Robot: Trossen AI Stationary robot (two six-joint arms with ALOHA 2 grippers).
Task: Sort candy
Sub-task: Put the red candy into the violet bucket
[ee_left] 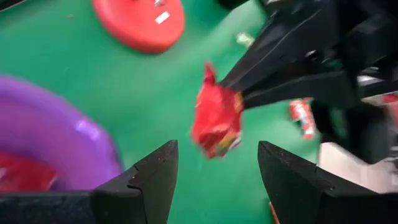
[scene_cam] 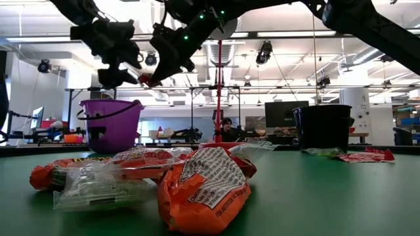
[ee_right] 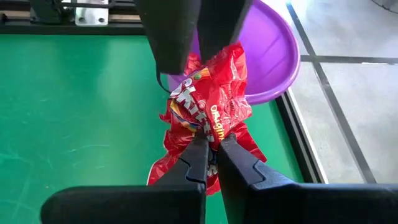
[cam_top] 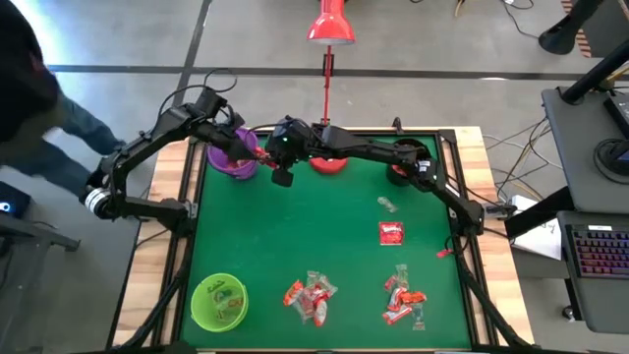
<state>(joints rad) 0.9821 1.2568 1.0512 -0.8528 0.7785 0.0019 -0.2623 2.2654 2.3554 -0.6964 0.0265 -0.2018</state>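
Held candy: a red packet [ee_right: 208, 115] hangs in the air at the far left of the counter, just beside the purple bucket's rim, crumpled, with yellow lettering showing.
Right end effector [ee_right: 211, 163]: clenched on the lower part of the red packet, reaching across from the right side to the far left.
Left end effector [ee_left: 214, 180]: released, fingers [ee_left: 152, 180] spread wide with the packet between and beyond them, not touching it; it hovers over the bucket's edge.
Purple bucket [cam_top: 234, 157]: far-left corner of the green mat; something red lies inside, seen in the left wrist view.
Loose candy, near middle: a cluster of orange-red and white wrappers [cam_top: 310, 298] near the front edge.
Loose candy, near right: a second cluster [cam_top: 404, 299] close to the near-right corner.
Loose candy, right: one red packet [cam_top: 391, 233] lying flat, and a clear wrapper [cam_top: 387, 204] just beyond it.
Green bowl [cam_top: 218, 301]: near-left corner, with something small inside.
Red dish [cam_top: 329, 163]: far middle, partly under the right arm.
Dark cup [scene_cam: 322, 126]: far right, by the mat's edge.
Open room: the middle of the green mat [cam_top: 295, 231] is bare between the buckets and the clusters.
Edges: a dark frame borders the mat; wooden counter [cam_top: 157, 256] shows outside it left and right.
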